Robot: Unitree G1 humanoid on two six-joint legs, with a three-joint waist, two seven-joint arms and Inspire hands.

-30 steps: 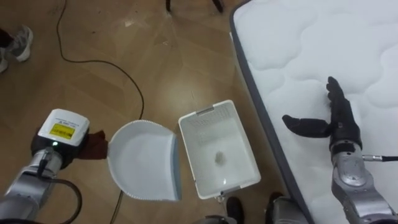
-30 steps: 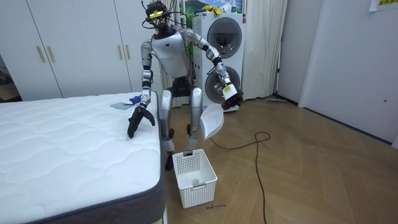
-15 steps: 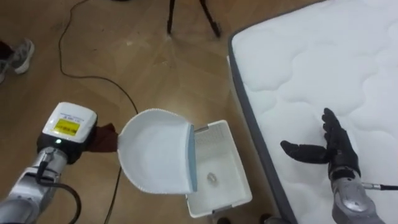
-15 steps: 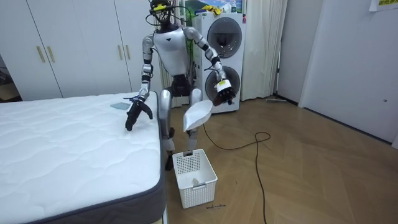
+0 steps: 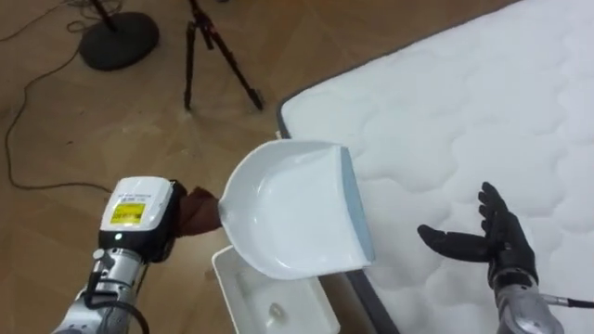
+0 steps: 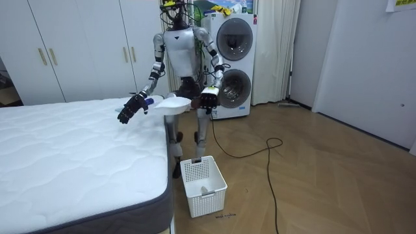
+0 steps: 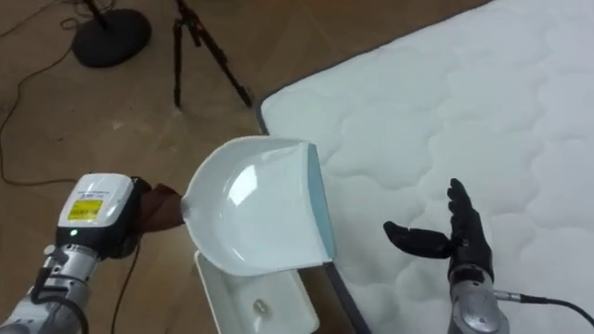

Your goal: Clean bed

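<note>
**Q:** Left robot hand (image 5: 193, 211) status?
**A:** Clamped on the handle of the white dustpan (image 5: 292, 223). The pan is held at the edge of the bed (image 5: 464, 121) (blue lip toward the mattress).
**Q:** Right robot hand (image 5: 492, 243)?
**A:** Fingers spread, holding nothing, above the bed. A white basket (image 5: 243, 295) sits on the floor under the pan.

I count one bed (image 6: 65, 156), one white dustpan (image 5: 292, 209), one white basket (image 6: 211, 198) with one small scrap (image 5: 275, 309) lying in it, one black tripod (image 5: 218, 56), one round stand base (image 5: 118, 37), and two washing machines (image 6: 234, 36) (image 6: 232, 91), stacked one atop the other.
</note>
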